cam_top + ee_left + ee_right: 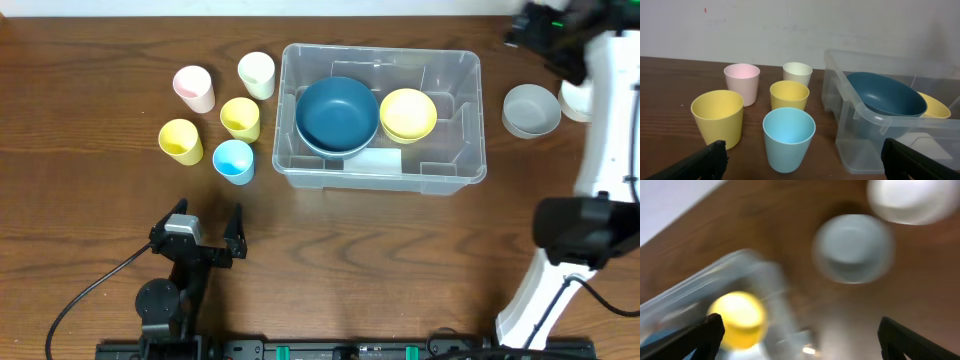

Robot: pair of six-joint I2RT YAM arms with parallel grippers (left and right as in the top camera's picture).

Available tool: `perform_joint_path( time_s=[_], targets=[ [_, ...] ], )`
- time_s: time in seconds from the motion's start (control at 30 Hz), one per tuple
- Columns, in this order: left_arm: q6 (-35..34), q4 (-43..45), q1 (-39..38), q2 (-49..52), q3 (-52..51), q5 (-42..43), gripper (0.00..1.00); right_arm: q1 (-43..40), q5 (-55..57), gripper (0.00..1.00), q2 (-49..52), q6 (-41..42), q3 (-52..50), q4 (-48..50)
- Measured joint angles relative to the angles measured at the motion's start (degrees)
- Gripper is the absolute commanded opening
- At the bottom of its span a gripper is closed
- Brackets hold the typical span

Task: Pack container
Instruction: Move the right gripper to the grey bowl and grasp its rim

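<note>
I see the container [455,150] in the middle of the table, with a blue bowl [337,112] and a yellow bowl [408,113] inside. My left gripper [208,222] stands wide open before the cups [240,118]. My right gripper [800,327] is wide too, over the grey bowl [854,247].

Five cups are crowding the counter [400,250] left of the container [455,140]: a pink cup [193,87], a white cup [256,74], a yellow cup [240,118], a second yellow cup [180,140] and a blue cup [233,160], leaving only narrow gaps between them. Inside the container, a blue bowl [337,113] and a yellow bowl [408,113] are filling the left and middle, while its right end is lying bare. A grey bowl [531,109] and a white bowl [575,102] are blocking the counter to its right. The broad strip in front is lying open.
</note>
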Motion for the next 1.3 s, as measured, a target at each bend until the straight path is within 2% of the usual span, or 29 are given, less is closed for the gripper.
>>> perform_joint_path(
  time_s=[0.23, 0.4, 0.57, 0.93, 1.2, 1.3],
  targets=[
    [0.0, 0.0, 0.0, 0.0, 0.0, 0.0, 0.98, -10.8, 2.4, 0.99, 0.6, -1.1, -14.8, 5.9],
    [0.0, 0.0, 0.0, 0.0, 0.0, 0.0, 0.98, -11.5, 1.2, 0.98, 1.1, -2.1, -26.1, 14.8],
    [0.0, 0.0, 0.0, 0.0, 0.0, 0.0, 0.98, -11.3, 0.5, 0.98, 1.1, -2.5, -32.8, 21.1],
    [0.0, 0.0, 0.0, 0.0, 0.0, 0.0, 0.98, -11.3, 0.2, 0.95, 1.2, -2.7, -41.2, 28.4],
    [0.0, 0.0, 0.0, 0.0, 0.0, 0.0, 0.98, -11.3, 0.2, 0.91, 1.2, -2.8, -43.8, 30.1],
    [0.0, 0.0, 0.0, 0.0, 0.0, 0.0, 0.98, -11.3, 0.3, 0.81, 1.2, -3.0, -44.2, 30.4]
  ],
)
